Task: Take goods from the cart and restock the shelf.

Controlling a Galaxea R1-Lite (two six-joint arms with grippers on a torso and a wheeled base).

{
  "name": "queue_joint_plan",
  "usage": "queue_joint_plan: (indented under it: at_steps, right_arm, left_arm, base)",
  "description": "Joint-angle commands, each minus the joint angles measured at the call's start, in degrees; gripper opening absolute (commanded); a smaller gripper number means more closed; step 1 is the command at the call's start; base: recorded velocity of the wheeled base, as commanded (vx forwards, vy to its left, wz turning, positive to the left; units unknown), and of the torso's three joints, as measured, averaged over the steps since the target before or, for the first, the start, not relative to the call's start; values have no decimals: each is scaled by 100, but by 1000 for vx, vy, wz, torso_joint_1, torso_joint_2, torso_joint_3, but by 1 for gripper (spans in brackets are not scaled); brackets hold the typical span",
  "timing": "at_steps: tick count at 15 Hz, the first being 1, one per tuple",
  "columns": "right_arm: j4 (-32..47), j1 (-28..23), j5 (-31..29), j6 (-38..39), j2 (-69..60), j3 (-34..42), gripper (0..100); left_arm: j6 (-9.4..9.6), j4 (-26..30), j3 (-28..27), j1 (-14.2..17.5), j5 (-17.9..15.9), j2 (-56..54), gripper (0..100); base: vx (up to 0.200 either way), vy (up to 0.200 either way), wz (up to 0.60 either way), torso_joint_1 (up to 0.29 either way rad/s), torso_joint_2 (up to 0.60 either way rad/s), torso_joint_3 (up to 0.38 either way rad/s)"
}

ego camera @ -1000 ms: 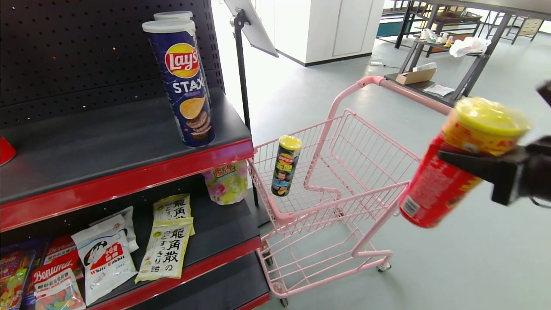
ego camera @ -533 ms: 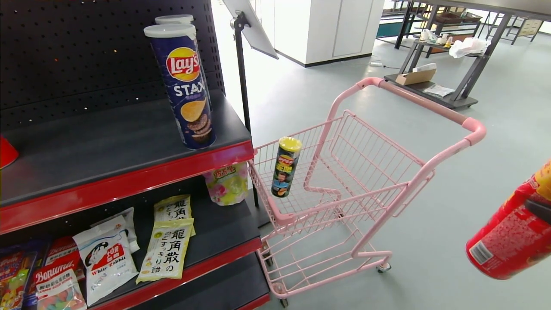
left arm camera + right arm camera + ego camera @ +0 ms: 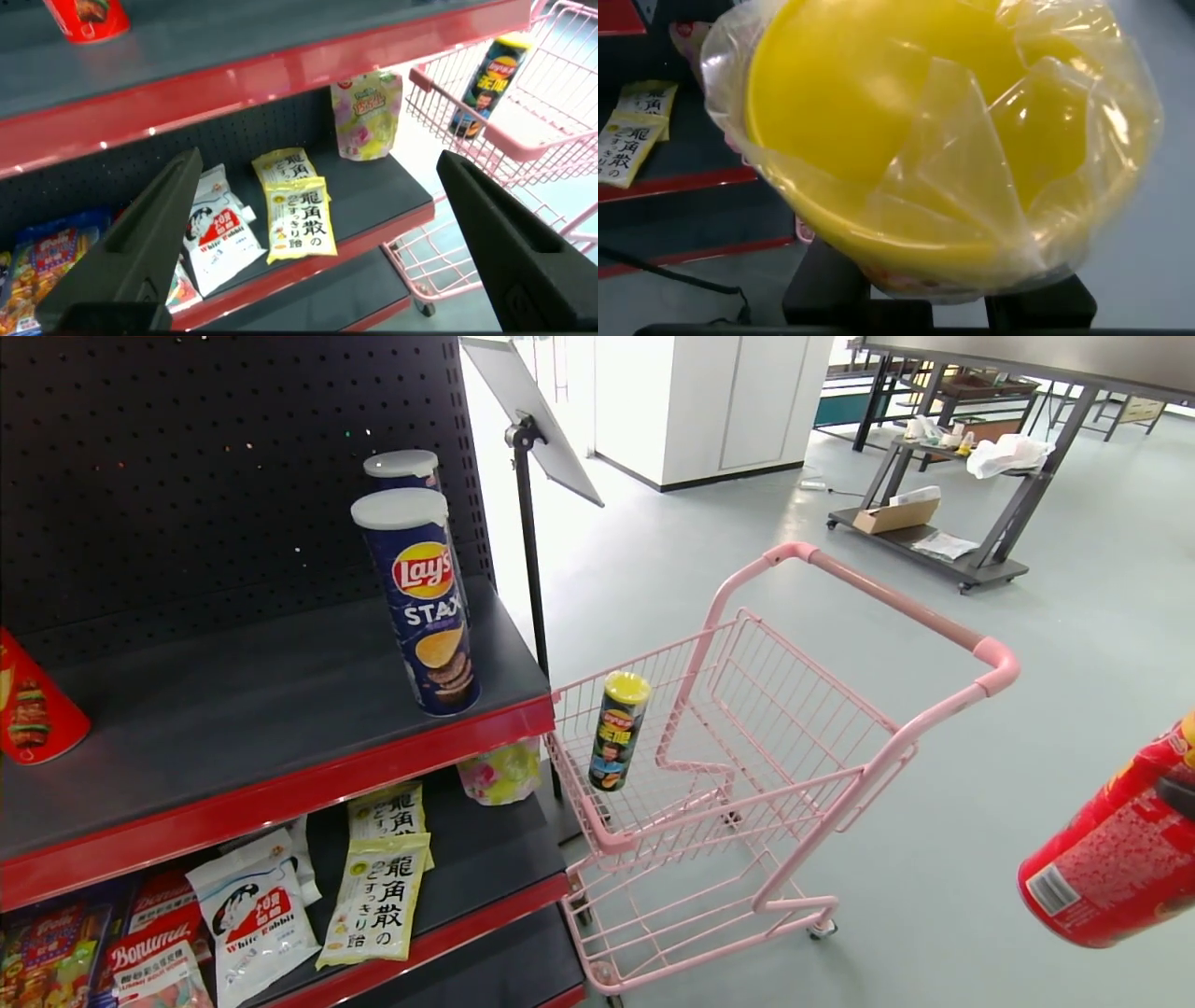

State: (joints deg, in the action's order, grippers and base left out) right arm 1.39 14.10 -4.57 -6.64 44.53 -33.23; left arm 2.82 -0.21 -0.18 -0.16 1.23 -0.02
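Note:
A red chip can (image 3: pixel 1111 863) with a yellow lid (image 3: pixel 924 121) under clear wrap hangs tilted at the right, nearer than the pink cart (image 3: pixel 896 607). My right gripper (image 3: pixel 938 303) is shut on it just below the lid. A dark can with a yellow lid (image 3: pixel 616 730) stands upright in the cart's near-left corner, next to the shelf; the same dark can (image 3: pixel 486 75) appears in the left wrist view. Two blue chip cans (image 3: pixel 420 602) stand on the top shelf (image 3: pixel 233 709). My left gripper (image 3: pixel 318 252) is open, low in front of the lower shelf.
The lower shelf (image 3: pixel 467 859) holds several snack bags (image 3: pixel 294 215), and a red pack (image 3: pixel 33 705) sits at the top shelf's left end. A sign stand (image 3: pixel 532 476) rises between shelf and cart. A rolling rack (image 3: pixel 934 523) stands farther back on open floor.
The right gripper carried the red can from beside the cart handle to the right. The head camera also shifted, so shelf and cart sit lower in the picture.

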Motion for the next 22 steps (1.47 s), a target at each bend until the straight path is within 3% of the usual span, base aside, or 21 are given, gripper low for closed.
queue_joint_plan:
  at_steps: [1, 9, 13, 16, 18, 22]
  right_arm:
    - [2, 5, 0, -4, -6, 18, 0]
    - [2, 22, 185, -39, 56, 45, 0]
    - [2, 49, 976, -48, 117, 62, 0]
    - [-60, 136, 1125, -276, 539, -8, 0]
    - [-60, 145, 1143, -294, 776, -105, 0]
    - [-60, 259, 1187, -285, 847, -17, 0]
  left_arm:
    - [0, 3, 1, -2, 0, 2, 100]
    - [-27, 3, 1, -2, -18, 2, 100]
    - [-44, 12, 1, -2, -9, 2, 100]
    - [-62, 12, 1, -2, 0, 2, 100]
    - [-282, 21, 1, -2, 0, 2, 100]
    - [-308, 21, 1, -2, 0, 2, 100]
  base:
    - [0, 0, 0, 193, -476, -276]
    - [0, 0, 0, 172, -386, -220]
    - [0, 0, 0, 161, -354, -200]
    - [0, 0, 0, 41, -99, -52]
    - [0, 0, 0, 0, 0, 0]
    - [0, 0, 600, 4, -1, 1]
